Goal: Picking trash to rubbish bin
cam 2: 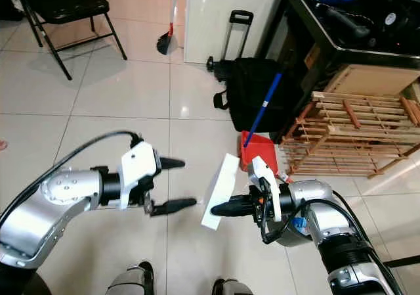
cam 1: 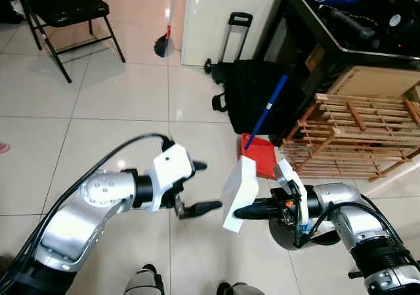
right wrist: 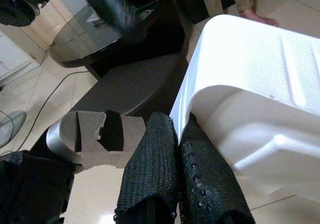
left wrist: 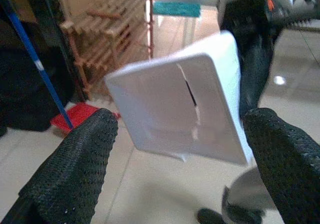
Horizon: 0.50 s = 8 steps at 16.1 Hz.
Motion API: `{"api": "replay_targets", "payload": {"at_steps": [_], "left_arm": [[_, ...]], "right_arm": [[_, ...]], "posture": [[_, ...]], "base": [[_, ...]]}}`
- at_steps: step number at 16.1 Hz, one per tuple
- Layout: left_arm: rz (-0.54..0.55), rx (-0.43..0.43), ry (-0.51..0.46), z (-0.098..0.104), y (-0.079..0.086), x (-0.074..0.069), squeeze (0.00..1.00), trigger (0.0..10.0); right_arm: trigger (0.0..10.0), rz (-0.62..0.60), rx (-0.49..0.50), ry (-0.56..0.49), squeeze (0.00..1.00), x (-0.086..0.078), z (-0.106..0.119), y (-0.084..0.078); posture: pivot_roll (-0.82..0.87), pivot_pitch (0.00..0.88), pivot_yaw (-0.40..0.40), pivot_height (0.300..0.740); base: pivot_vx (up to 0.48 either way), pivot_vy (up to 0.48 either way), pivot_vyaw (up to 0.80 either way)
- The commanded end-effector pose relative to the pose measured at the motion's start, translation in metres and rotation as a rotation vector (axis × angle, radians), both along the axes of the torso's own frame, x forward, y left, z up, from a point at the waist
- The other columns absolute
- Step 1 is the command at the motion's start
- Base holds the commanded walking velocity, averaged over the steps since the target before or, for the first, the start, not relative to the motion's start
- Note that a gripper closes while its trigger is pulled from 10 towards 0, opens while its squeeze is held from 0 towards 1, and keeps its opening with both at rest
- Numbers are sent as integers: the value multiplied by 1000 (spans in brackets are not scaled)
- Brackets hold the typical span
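**White foam tray held above the tiled floor**

A white foam tray, thin and moulded with a crack in its face, is held tilted in the air by the right gripper, whose black textured fingers are pressed together on its lower edge. The left gripper is raised opposite it, with fingers spread wide and nothing between them. Behind the tray, a red dustpan with a blue handle is seen on the glossy tiles, beside a slatted wooden rack and a black bag.

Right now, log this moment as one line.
right gripper: shut on white foam tray | left gripper: open, facing tray | tray off the floor
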State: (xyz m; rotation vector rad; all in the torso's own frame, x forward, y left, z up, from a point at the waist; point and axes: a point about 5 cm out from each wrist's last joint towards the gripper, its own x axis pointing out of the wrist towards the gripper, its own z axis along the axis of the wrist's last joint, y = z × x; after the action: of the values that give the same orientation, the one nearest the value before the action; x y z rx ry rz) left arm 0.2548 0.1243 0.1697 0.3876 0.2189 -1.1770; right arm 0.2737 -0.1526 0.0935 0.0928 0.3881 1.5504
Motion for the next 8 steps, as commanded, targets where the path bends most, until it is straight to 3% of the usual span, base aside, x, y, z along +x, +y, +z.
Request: {"api": "replay_targets", "payload": {"at_steps": [1,8], "left_arm": [[-13,-29,-14,6,-4,0,0,10000],[-36,-69,-1,8,-14,0,0,10000]], "right_arm": [[10000,-18,-24,15,400,-2,-3,-7],[10000,47,62,-12,412,-7,11,-3]], "posture": [[-23,156,-153,740],[-34,153,-149,740]], "base": [[0,0,0],[0,0,0]]}}
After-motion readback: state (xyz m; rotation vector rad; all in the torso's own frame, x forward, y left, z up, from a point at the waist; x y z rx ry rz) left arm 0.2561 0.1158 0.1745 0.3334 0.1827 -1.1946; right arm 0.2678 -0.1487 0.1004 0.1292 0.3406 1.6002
